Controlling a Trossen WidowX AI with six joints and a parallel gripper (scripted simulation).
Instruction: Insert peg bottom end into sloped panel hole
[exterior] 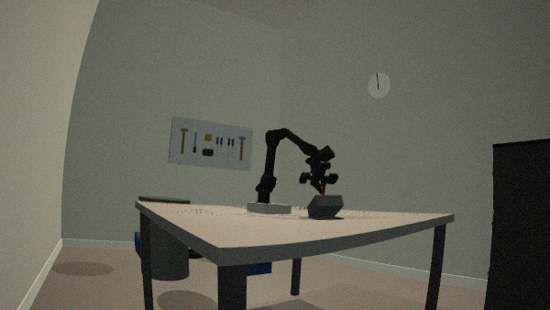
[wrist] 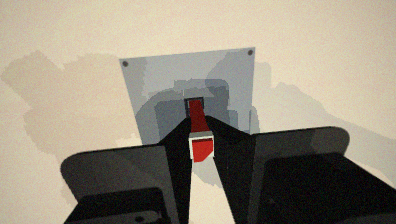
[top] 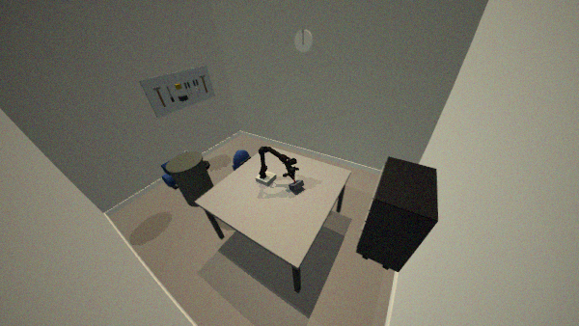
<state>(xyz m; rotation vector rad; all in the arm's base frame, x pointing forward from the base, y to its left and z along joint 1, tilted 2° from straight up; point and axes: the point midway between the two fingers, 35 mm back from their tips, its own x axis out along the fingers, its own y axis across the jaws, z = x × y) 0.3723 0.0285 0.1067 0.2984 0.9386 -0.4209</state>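
Apparently arm (top: 277, 154) (exterior: 298, 139) arches up from pale base, then bends down rightward, wrist steep over sloped panel (top: 296, 188) (exterior: 326, 206) (wrist: 170, 75). Gripper (top: 294, 178) (exterior: 322, 189) (wrist: 197, 121) clamped on red square peg (wrist: 198, 116), lower end at square hole (wrist: 194, 103); seating depth unclear. Slight twist or off-axis push could jam peg against rim.

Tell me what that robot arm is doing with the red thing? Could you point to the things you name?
The black robot arm (top: 277, 153) (exterior: 295, 139) is holding a red peg (top: 294, 180) (exterior: 323, 190) (wrist: 198, 117) tight between its fingers. The peg's far end is at the square hole (wrist: 187, 106) in the sloped panel (top: 296, 187) (exterior: 325, 207) (wrist: 170, 72). It looks like the arm is trying to push the peg in. I can't tell how deep it is, but the arm hasn't let go.
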